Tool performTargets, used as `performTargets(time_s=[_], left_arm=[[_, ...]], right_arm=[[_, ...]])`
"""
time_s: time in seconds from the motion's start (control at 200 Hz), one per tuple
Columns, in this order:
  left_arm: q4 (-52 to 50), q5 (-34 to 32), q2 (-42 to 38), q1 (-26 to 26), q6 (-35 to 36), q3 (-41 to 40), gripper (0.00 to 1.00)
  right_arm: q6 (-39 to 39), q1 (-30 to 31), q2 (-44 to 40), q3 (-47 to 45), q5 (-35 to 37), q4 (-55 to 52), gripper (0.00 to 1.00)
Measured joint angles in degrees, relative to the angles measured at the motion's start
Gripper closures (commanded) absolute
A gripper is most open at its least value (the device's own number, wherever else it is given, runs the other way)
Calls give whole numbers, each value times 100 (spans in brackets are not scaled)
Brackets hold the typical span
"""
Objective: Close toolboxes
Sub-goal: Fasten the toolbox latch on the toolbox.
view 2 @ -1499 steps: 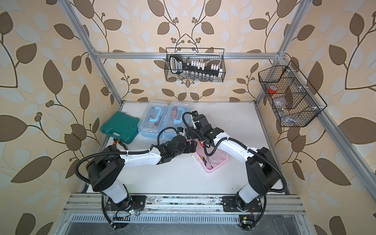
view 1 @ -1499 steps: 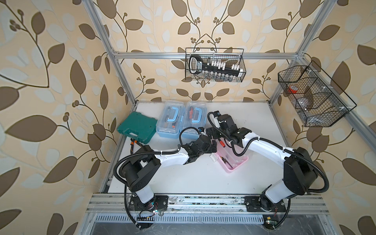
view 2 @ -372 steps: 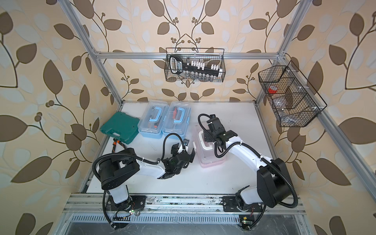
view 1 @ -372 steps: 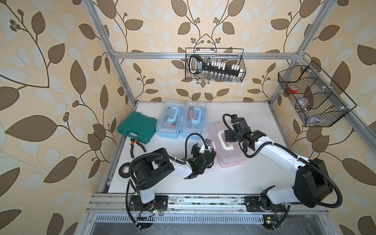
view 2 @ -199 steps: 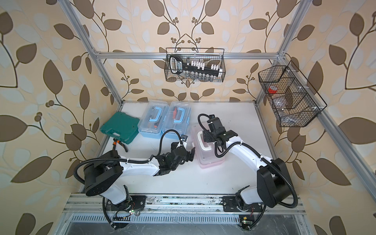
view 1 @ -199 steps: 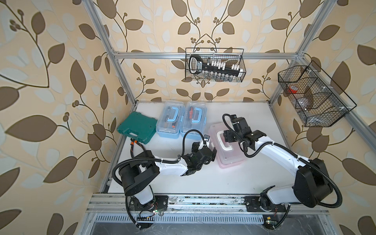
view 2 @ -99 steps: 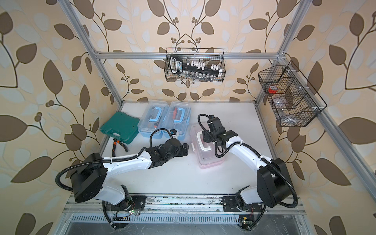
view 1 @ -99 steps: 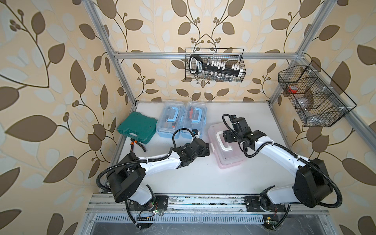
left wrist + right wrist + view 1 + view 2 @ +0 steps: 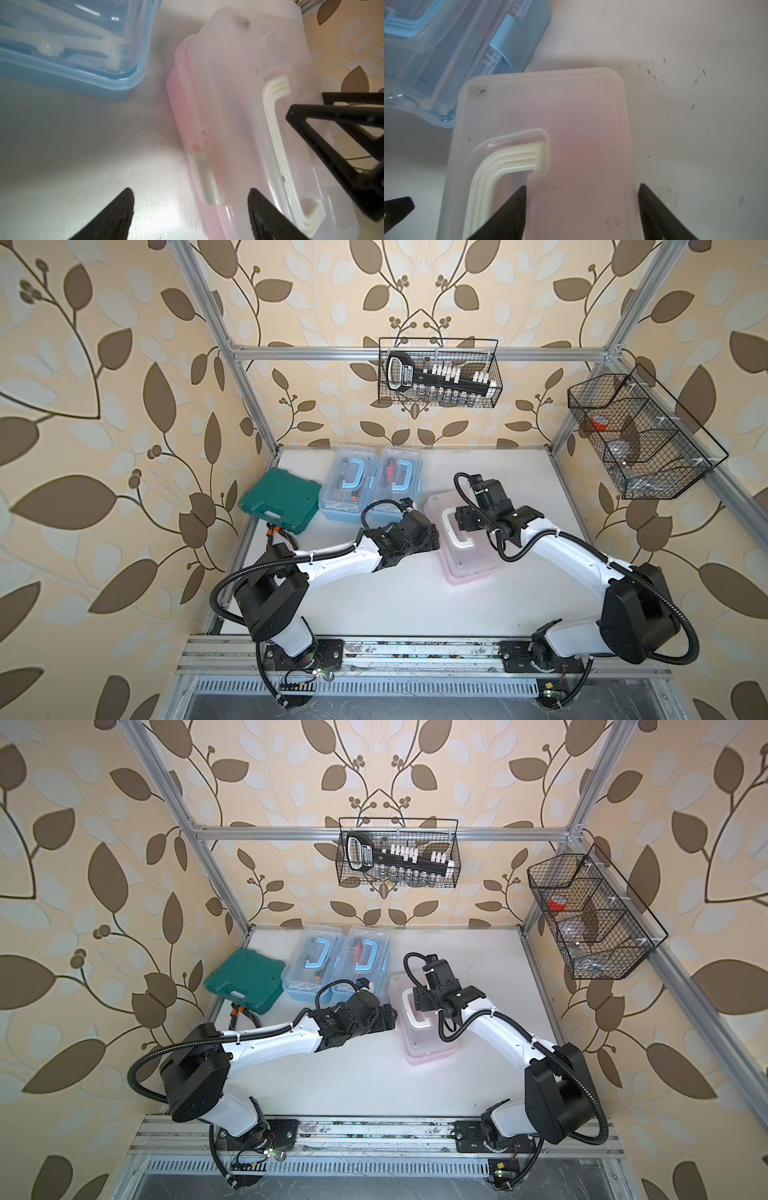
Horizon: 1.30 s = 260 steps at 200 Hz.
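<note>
Left gripper (image 9: pixel 190 190) hangs open, the white latch (image 9: pixel 204 180) of the pink toolbox (image 9: pixel 469 568) lying between its fingers; right gripper (image 9: pixel 582 186) is spread wide over the lowered lid (one finger inside the white handle (image 9: pixel 483 176)). Three clear-lidded toolboxes: the pink one right of frame centre, long axis running upper left to lower right; a blue toolbox (image 9: pixel 348 489) beside a second blue toolbox (image 9: pixel 400 485) above-left, both near vertical

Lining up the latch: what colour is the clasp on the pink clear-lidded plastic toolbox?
Creamy white clasp, clearest in left wrist view.
</note>
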Motion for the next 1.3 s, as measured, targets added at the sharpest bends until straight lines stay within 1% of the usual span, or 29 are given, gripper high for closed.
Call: performTargets(time_s=[0.215,0.355,0.525,0.665,0.845,0.925,1.205,1.3], left_arm=[[-81,4,210,0,-177,55,22],[-46,28,321,2,-256,120,26],[-70,105,555,11,-348,240,29],[-61,118,584,42,-389,278,32],[-13,153,584,39,-487,278,43],[22,164,584,39,-487,278,46],[81,256,586,39,-503,278,52],[103,258,586,39,-503,278,56]], right_arm=[[-13,0,0,0,-15,2,24],[-20,0,0,0,-42,4,24],[-28,0,0,0,-48,7,25],[-37,0,0,0,-52,7,25],[-39,0,0,0,-63,9,25],[-44,2,0,0,-74,9,25],[-63,2,0,0,-87,11,25],[-63,2,0,0,-90,11,25]])
